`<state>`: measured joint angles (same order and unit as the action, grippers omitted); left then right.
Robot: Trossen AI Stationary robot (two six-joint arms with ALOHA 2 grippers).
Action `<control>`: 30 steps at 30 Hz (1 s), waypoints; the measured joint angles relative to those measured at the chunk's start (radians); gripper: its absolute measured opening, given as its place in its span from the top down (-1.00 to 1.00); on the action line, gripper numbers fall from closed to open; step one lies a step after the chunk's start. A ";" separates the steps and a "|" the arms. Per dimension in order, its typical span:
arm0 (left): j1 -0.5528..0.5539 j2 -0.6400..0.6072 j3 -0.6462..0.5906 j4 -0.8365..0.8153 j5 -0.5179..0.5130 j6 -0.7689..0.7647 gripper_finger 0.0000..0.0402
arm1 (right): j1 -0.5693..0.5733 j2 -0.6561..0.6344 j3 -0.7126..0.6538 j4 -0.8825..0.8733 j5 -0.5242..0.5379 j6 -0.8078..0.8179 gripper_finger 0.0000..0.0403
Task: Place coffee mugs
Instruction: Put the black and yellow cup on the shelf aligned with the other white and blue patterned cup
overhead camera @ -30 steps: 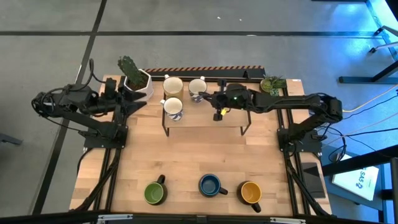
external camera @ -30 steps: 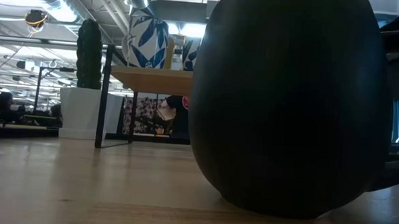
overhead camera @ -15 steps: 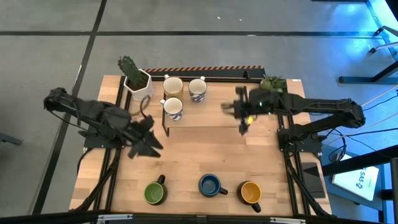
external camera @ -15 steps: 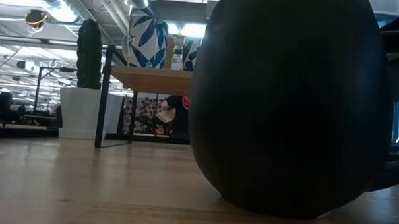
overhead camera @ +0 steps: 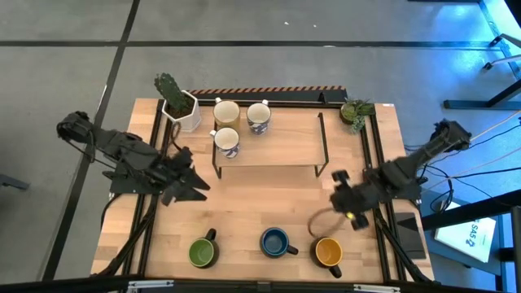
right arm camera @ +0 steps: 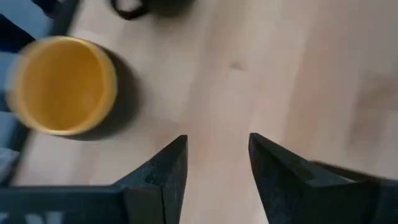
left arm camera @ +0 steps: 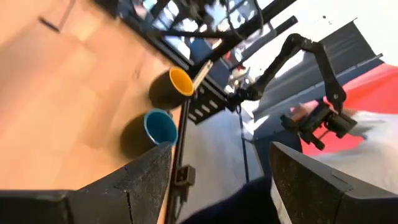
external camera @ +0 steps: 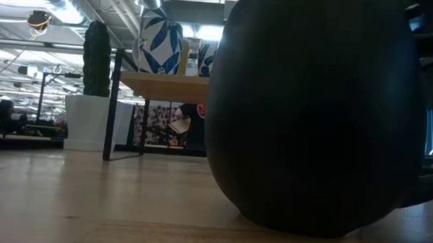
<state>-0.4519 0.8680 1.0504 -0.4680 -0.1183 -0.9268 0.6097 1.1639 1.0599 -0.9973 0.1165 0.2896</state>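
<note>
Three white mugs (overhead camera: 227,142) stand on a small wooden shelf (overhead camera: 281,146) at the far middle of the table; two have a blue pattern (external camera: 160,42). Three dark mugs stand in a row near the front edge, with green (overhead camera: 203,252), blue (overhead camera: 276,242) and orange (overhead camera: 328,252) insides. My right gripper (overhead camera: 342,198) hovers open just far of the orange mug (right arm camera: 62,84), nothing between its fingers (right arm camera: 217,165). My left gripper (overhead camera: 191,183) stands open at the left of the table, above the boards, and looks toward the blue mug (left arm camera: 158,127) and orange mug (left arm camera: 175,84).
A white hexagonal pot with a cactus (overhead camera: 179,104) stands at the far left beside the shelf, and a small leafy plant (overhead camera: 356,110) at the far right. One dark mug (external camera: 319,111) fills most of the low view. Bare boards lie between the shelf and the mug row.
My right gripper has left the shelf top and swung toward the table's right and near edge, ending just far of the orange mug. My left gripper has gone from beside the cactus pot toward the near edge and then stayed. No mug has moved.
</note>
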 joint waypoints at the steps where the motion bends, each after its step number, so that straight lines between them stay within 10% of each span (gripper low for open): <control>1: 0.000 -0.013 0.000 -0.006 -0.010 0.013 -0.31 | 0.042 0.006 0.000 0.011 0.021 0.060 0.22; 7: 0.000 -0.082 0.000 -0.054 -0.071 0.058 -0.31 | 0.182 0.088 0.000 0.059 0.128 0.307 0.22; 30: 0.000 -0.145 0.000 -0.157 -0.101 0.074 -0.31 | 0.189 0.303 -0.001 0.220 -0.018 0.458 0.14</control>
<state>-0.4519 0.7231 1.0504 -0.6250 -0.2197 -0.8528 0.7986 1.4671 1.0592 -0.7775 0.0989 0.7472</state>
